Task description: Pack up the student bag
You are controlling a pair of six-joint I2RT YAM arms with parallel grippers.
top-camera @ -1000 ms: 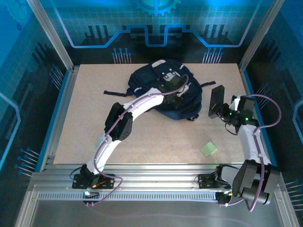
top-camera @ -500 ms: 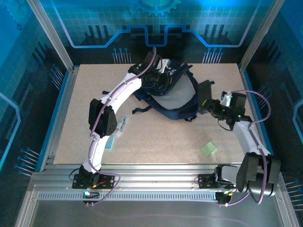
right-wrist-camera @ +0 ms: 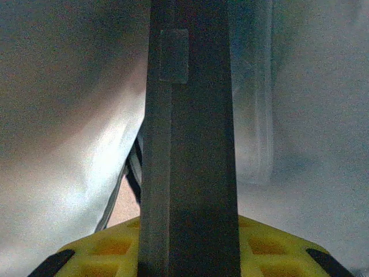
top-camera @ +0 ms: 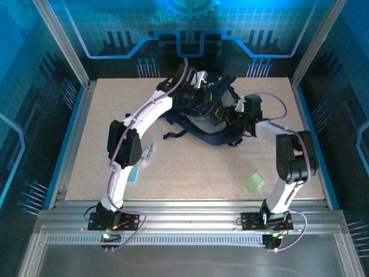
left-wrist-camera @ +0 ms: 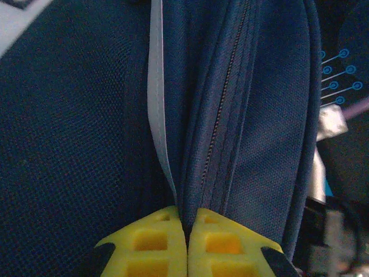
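The student bag (top-camera: 210,137), dark navy, lies at the back middle of the table with its mouth pulled up and its pale grey lining showing. My left gripper (top-camera: 199,95) is at the bag's top edge. In the left wrist view it (left-wrist-camera: 187,216) is shut on a fold of navy fabric beside the zipper (left-wrist-camera: 222,115). My right gripper (top-camera: 229,115) reaches in from the right, shut on a black rectangular case (top-camera: 219,113). In the right wrist view the case (right-wrist-camera: 190,144) stands upright between the yellow fingers (right-wrist-camera: 271,245), with the grey lining (right-wrist-camera: 69,115) around it.
A green square pad (top-camera: 253,182) lies on the table at the front right. A clear flat item (top-camera: 149,154) and a pale green card (top-camera: 135,175) lie by the left arm's elbow. Loose bag straps (top-camera: 173,135) trail to the left, and the frame's posts ring the table.
My left gripper went from the bag's front to its top edge and pulled the mouth open. My right arm swung left, carrying the black case from beside the bag into the opening.
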